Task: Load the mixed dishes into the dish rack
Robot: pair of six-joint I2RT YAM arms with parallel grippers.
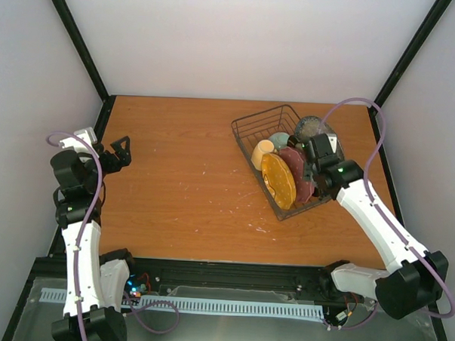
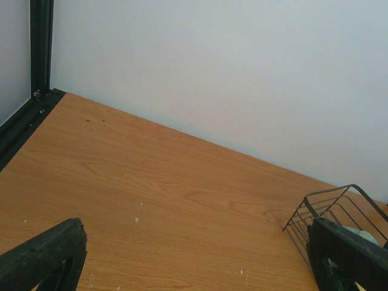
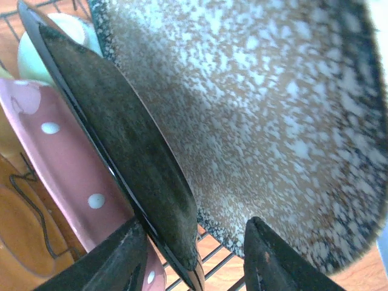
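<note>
Workspace late in the loading task, read left to right. Left gripper (image 1: 119, 152): held at the left edge of the table (image 1: 180, 206), fingers spread wide with nothing between them, well apart from every dish. Dish rack (image 1: 260, 116): set at a slant on the right half of the table. It holds the yellow mug (image 1: 261, 154) and the green bowl (image 1: 279, 139) toward its far left. Next come the orange plate (image 1: 278, 180) and the maroon plate (image 1: 295, 167), both on edge with their faces running along the rack's length. Grey speckled plate (image 3: 273, 109): rightmost dish, on edge and tilted, just beside a dark plate next to the maroon one. Right gripper (image 3: 195, 242): over the rack's right side, jaws apart and clamped on nothing visible. The lower rim of the dark plate lies within the gap; contact cannot be told. All six dishes appear racked. The grey plate lies directly ahead of the right fingers, its plane roughly parallel to them. A retreat by this arm, much the nearer one, should probably follow that plane to avoid tipping the plate.
</note>
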